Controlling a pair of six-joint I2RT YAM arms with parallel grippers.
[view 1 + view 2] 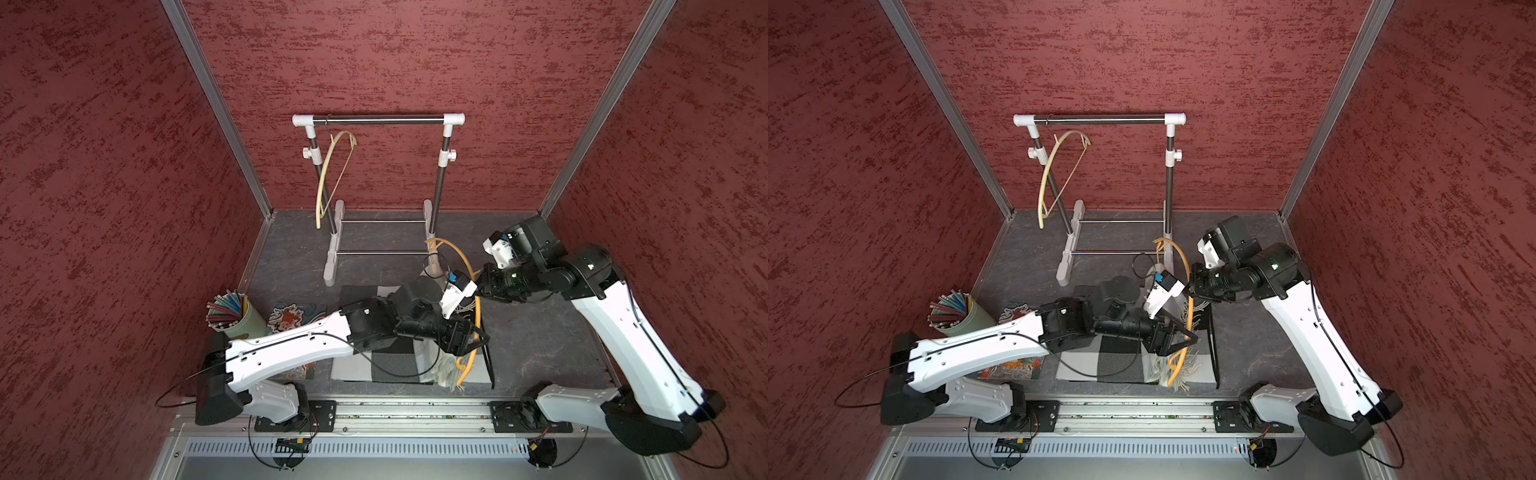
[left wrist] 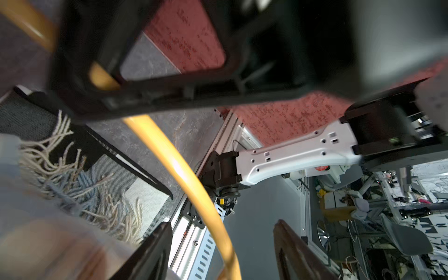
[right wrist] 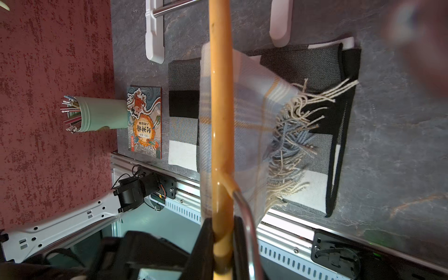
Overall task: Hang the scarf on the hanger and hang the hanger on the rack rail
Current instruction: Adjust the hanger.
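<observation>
The pale plaid scarf [image 3: 249, 101] lies draped over the orange hanger [image 3: 219, 97], held up in front of the clothes rack [image 1: 378, 120], by its foot on the right arm's side. The right gripper [image 3: 221, 225] is clenched on the orange hanger beside its hook. The left gripper [image 2: 223, 223] stands released, jaws astride the hanger's arm. Draping looks almost done; next the right should back off without snagging fringe. Far from the rack, toward the left arm, a green cup [image 1: 245, 326] holds coloured sticks [image 1: 226, 309].
</observation>
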